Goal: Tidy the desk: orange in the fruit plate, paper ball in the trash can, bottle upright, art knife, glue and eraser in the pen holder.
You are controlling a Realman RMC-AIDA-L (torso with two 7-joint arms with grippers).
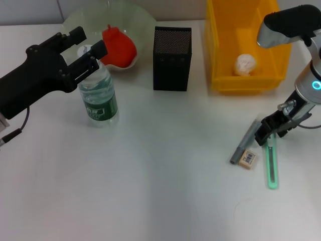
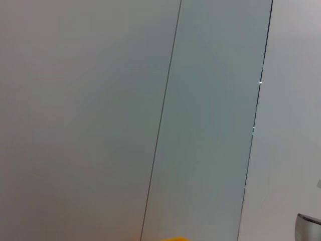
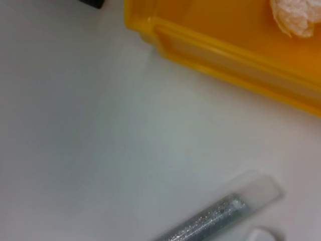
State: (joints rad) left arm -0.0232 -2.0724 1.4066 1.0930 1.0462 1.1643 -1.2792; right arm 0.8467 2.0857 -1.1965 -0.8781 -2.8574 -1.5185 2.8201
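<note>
While the white desk (image 1: 150,191) is lying under a pale wall, the black mesh pen holder (image 1: 172,58) is standing at its back as the landmark. Left of the holder, the water bottle (image 1: 98,96) is standing upright beside the glass fruit plate (image 1: 135,20) holding a red-orange fruit (image 1: 119,46). Right of the holder, the paper ball (image 1: 245,64) is sitting in the yellow bin (image 1: 220,60). Nearer and rightward, the grey glue stick (image 1: 244,142), eraser (image 1: 248,159) and green art knife (image 1: 271,168) are lying together. The left gripper (image 1: 93,56) is held raised, pointing at the wall. The right gripper (image 1: 273,128) is hovering over the knife; its jaw state is unclear.
</note>
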